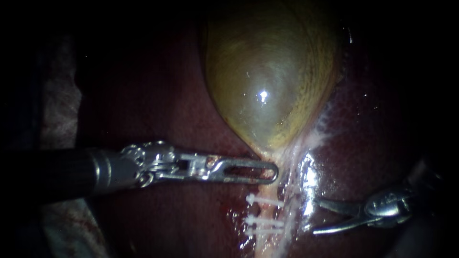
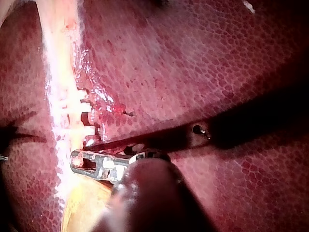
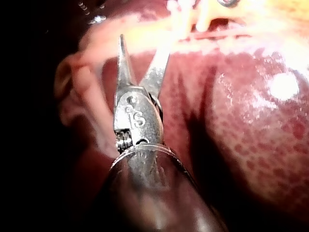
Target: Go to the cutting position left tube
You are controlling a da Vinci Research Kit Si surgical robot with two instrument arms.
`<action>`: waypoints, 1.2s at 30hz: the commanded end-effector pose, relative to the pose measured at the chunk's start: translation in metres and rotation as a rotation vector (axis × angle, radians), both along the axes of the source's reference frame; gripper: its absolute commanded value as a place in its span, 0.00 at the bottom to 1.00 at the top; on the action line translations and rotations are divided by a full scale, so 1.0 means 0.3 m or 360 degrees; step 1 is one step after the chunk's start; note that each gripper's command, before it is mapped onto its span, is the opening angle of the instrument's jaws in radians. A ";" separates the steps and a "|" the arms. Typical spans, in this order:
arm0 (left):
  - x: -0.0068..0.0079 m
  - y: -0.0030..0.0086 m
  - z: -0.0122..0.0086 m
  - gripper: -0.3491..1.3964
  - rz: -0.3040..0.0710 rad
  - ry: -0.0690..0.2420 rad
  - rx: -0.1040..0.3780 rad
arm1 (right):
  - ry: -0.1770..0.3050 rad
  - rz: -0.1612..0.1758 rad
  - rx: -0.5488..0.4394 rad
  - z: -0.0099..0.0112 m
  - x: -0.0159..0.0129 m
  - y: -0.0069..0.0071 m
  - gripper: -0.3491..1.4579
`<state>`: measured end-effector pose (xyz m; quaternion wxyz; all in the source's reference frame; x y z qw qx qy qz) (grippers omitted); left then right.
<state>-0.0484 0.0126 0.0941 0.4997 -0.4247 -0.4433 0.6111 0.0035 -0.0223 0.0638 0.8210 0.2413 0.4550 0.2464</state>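
Note:
The yellow-green gallbladder (image 1: 267,81) narrows downward into a pale tube (image 1: 267,212) that carries three white clips (image 1: 264,199); this is the left tube. A second pale, shiny strand (image 1: 306,174) runs just to its right. My left instrument (image 1: 273,172) comes in from the left, its slotted jaws shut on the tissue at the gallbladder's neck, just above the clips (image 2: 79,104). My right instrument (image 1: 315,216) comes in from the right with two thin blades open, pointing at the clipped tube but standing apart from it. In the right wrist view its open blades (image 3: 144,43) point toward the clips (image 3: 203,17).
Dark red liver (image 1: 181,119) surrounds the gallbladder and lies under both instruments. A little blood (image 2: 104,108) sits beside the clips. Pale cloth (image 1: 60,110) shows at the far left edge.

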 end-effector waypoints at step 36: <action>0.0120 0.0008 -0.0155 0.00 0.0013 -0.0009 0.0035 | -0.0186 0.0108 0.0570 0.0096 0.0166 -0.0034 0.98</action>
